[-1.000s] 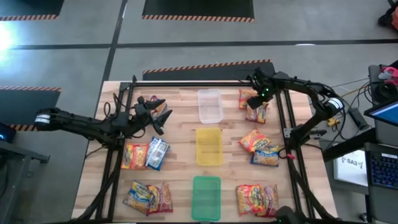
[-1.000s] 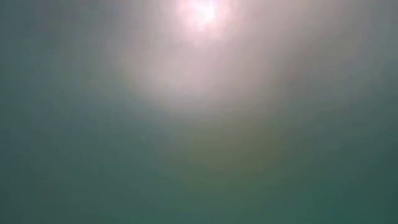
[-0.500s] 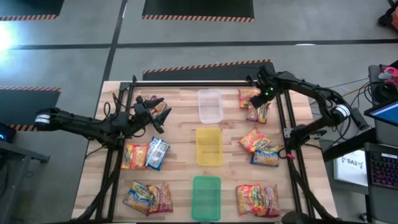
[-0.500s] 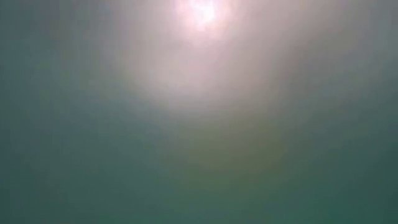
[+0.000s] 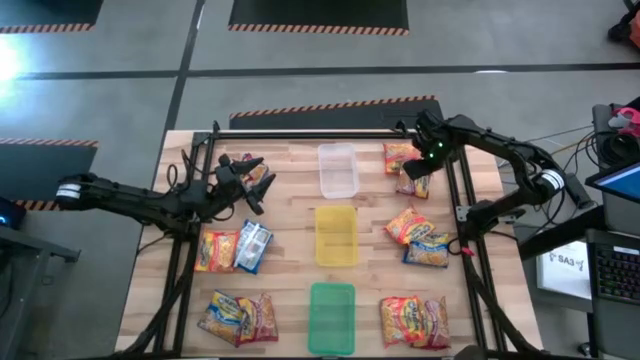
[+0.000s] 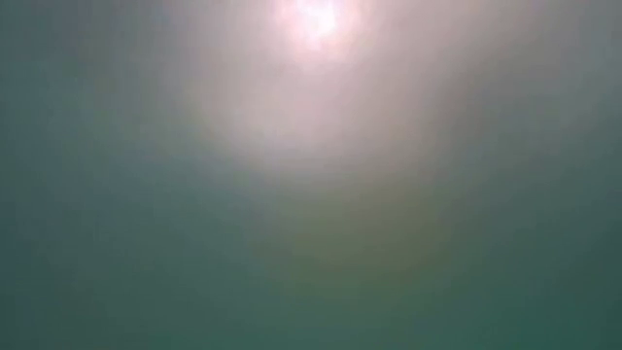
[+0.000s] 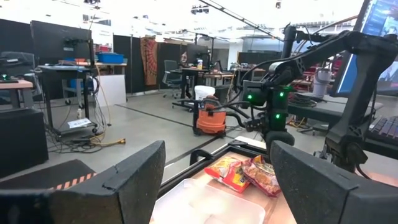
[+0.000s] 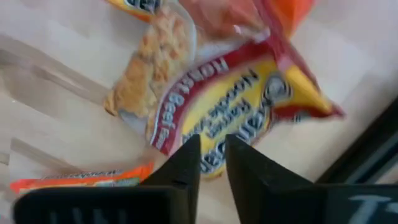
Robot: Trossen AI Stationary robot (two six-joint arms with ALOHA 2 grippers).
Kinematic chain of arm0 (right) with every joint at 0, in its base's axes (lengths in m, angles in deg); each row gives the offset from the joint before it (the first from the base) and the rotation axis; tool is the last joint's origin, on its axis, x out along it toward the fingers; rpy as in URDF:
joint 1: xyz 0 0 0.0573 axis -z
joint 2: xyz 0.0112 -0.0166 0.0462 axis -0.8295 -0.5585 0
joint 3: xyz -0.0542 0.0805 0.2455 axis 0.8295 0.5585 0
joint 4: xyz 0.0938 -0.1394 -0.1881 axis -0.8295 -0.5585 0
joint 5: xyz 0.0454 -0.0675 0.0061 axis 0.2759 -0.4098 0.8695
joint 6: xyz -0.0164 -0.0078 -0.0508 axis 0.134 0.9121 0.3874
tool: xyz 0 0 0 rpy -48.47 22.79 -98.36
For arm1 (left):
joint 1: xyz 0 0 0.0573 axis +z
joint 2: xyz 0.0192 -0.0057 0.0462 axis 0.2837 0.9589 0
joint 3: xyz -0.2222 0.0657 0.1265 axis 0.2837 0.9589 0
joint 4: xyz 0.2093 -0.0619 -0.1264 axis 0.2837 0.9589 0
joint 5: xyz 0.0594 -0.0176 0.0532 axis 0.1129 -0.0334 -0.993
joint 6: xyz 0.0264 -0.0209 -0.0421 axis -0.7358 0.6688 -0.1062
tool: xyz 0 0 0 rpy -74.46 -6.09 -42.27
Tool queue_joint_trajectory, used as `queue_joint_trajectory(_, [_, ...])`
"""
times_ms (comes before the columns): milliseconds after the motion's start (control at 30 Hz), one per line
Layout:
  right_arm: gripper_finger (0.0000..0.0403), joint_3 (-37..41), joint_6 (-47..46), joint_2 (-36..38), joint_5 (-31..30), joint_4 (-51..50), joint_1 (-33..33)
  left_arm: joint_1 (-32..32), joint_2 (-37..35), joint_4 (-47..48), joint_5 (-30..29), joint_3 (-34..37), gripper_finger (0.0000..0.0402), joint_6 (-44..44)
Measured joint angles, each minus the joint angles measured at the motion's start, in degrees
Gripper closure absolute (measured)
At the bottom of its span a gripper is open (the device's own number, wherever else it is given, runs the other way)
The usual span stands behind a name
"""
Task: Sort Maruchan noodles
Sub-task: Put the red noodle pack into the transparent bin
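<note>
We see the wooden table (image 5: pixel 290 240) laid out for sorting: three trays run down its middle, clear (image 5: pixel 337 170), yellow (image 5: pixel 336 235) and green (image 5: pixel 331 317), so either arm can reach them. The Maruchan noodles (image 5: pixel 428 250) lie scattered in small clusters on both sides, none in a tray yet, so we judge the sort barely begun.

Our left arm waits over its side, left gripper (image 5: pixel 252 180) raised with jaws spread wide and nothing between them, aimed across at the far packets.

Our right gripper (image 5: pixel 428 158) hangs low over the far right cluster. In its wrist view the fingers (image 8: pixel 186 165) stand nearly together, a thin gap between them, just above the red beef packet (image 8: pixel 230 118). We cannot tell whether they pinch its edge.

The low view shows only haze.
</note>
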Motion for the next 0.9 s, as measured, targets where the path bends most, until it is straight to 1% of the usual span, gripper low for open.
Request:
queue_joint_trajectory(233, [0.0251,0.17,-8.89,0.48,-0.56,-1.65,-0.09,0.00,0.00,0.01,-0.01,0.02,0.0126,-0.45])
queue_joint_trajectory(433, [0.0203,1.76,-14.22,0.06,-0.55,-1.30,-1.09,-0.01,0.00,0.10,-0.02,0.02,0.0126,-1.46])
queue_joint_trajectory(633, [0.0183,5.78,-16.27,-0.31,-0.53,2.42,-3.30,0.00,0.00,0.12,-0.02,0.04,0.0126,-1.51])
queue_joint_trajectory(900, [0.0181,8.73,-16.26,-0.20,-0.33,8.04,-3.35,0.00,0.00,0.11,-0.02,0.04,0.0126,-1.92])
